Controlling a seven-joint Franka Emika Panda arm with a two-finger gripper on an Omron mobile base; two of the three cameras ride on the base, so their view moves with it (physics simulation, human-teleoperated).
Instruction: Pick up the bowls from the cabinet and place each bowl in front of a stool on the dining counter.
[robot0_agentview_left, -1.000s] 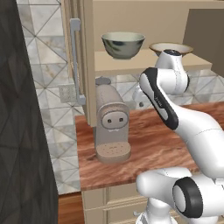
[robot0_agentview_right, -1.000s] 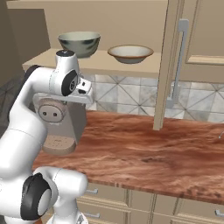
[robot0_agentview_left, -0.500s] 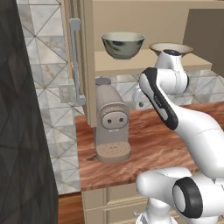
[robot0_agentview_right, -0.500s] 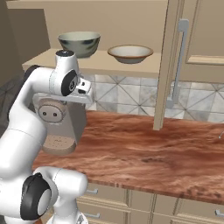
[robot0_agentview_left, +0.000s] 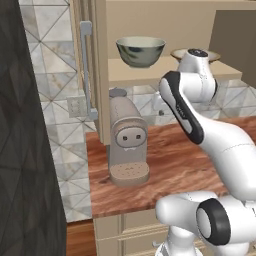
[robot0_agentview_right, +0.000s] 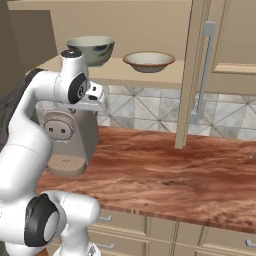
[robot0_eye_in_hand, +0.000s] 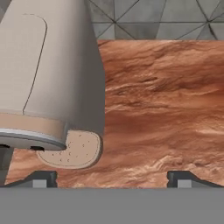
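The deep grey-green bowl (robot0_agentview_left: 140, 51) (robot0_agentview_right: 92, 49) and the shallow cream bowl (robot0_agentview_right: 149, 61) stand side by side on the bottom shelf of the open tan cabinet (robot0_agentview_right: 150, 77). In the left base view my arm partly covers the cream bowl (robot0_agentview_left: 181, 53). My gripper (robot0_eye_in_hand: 112, 178) is open, its fingertips (robot0_eye_in_hand: 41, 177) wide apart with nothing between them. It hangs below the shelf's front edge, facing down at the counter beside the coffee machine. The hand (robot0_agentview_right: 93, 98) is under the grey-green bowl. Stools and dining counter are out of view.
A beige coffee machine (robot0_agentview_left: 127, 140) (robot0_agentview_right: 65, 145) (robot0_eye_in_hand: 48, 78) stands on the reddish-brown counter (robot0_agentview_right: 165, 175) with drawers, just to the left of my hand. The cabinet doors (robot0_agentview_right: 200, 75) (robot0_agentview_left: 92, 70) swing out on both sides, with grey bar handles. A dark tall unit (robot0_agentview_left: 25, 150) fills the left.
The arm's wrist has risen a little toward the shelf and covers more of the cream bowl in the left base view. The bowls have not moved.
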